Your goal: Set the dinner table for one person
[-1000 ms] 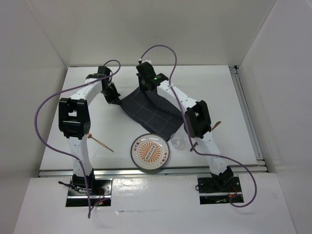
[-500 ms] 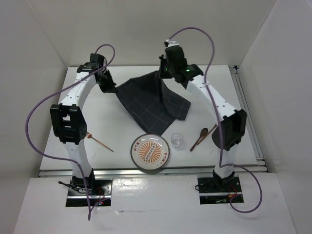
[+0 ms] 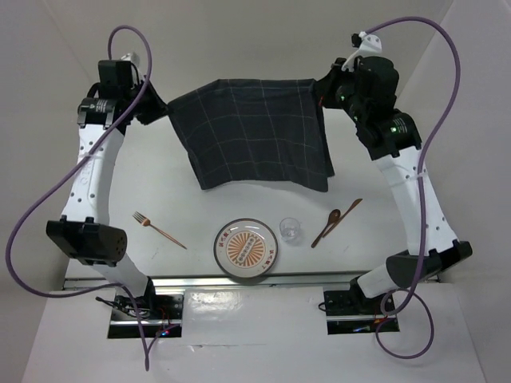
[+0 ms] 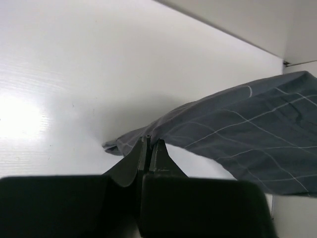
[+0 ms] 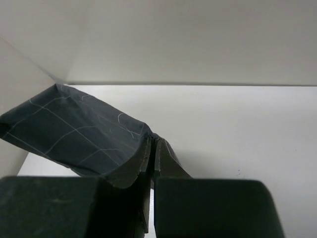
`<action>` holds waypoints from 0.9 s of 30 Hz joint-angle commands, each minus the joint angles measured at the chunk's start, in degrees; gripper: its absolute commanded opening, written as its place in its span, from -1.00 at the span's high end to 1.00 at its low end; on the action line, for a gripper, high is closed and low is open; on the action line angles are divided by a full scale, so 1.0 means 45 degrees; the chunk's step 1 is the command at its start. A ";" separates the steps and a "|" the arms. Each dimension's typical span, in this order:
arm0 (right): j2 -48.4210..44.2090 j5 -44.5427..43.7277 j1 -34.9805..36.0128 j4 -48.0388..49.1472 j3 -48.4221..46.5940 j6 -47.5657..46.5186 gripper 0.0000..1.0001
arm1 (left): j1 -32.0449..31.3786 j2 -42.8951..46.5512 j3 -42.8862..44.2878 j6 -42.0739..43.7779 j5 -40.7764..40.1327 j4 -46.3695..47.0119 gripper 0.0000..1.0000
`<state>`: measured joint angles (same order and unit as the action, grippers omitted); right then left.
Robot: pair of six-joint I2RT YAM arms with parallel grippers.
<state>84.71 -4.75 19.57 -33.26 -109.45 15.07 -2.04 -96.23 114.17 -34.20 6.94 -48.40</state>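
Observation:
A dark grey grid-lined cloth [image 3: 254, 132] hangs spread out in the air above the white dinner table [image 3: 152, 179], held by its two top corners. My left gripper [image 3: 162, 110] is shut on the left corner; in the left wrist view the cloth [image 4: 247, 129] runs off to the right of the gripper [image 4: 150, 142]. My right gripper [image 3: 321, 89] is shut on the right corner; in the right wrist view the cloth [image 5: 74, 131] runs off to the left of the gripper [image 5: 153, 140]. The cloth's lower edge hangs over the table's middle.
Near the front edge lie a copper fork [image 3: 158, 229] at the left, a patterned orange-and-white plate [image 3: 246, 249] in the middle, a small clear glass [image 3: 289, 229] beside it and a wooden spoon [image 3: 335, 221] at the right. White walls enclose the table.
Both arms have risen and swung apart, lifting the cloth off the table and stretching it out flat between them. The spoon, earlier hidden by the right arm, now shows.

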 commanded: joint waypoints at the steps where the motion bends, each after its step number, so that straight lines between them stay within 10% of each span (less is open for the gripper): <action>1: -0.0795 0.0430 -0.0072 -0.0169 0.0123 -0.0302 1.00 | 0.0044 0.0874 0.0623 0.0352 0.0391 0.0152 1.00; 14: -0.2262 0.0431 -0.0072 -0.0872 0.1039 -0.0068 1.00 | 0.0415 0.2986 0.1329 0.1113 -0.0292 -0.1060 1.00; 27: 0.3506 0.2420 -0.2590 0.2696 0.2430 -0.0109 1.00 | 0.0532 -0.3747 0.2477 0.0942 -0.0640 0.0868 1.00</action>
<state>92.31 1.32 11.14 -30.55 -98.02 14.09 -0.01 -106.34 122.48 -29.87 5.93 -49.41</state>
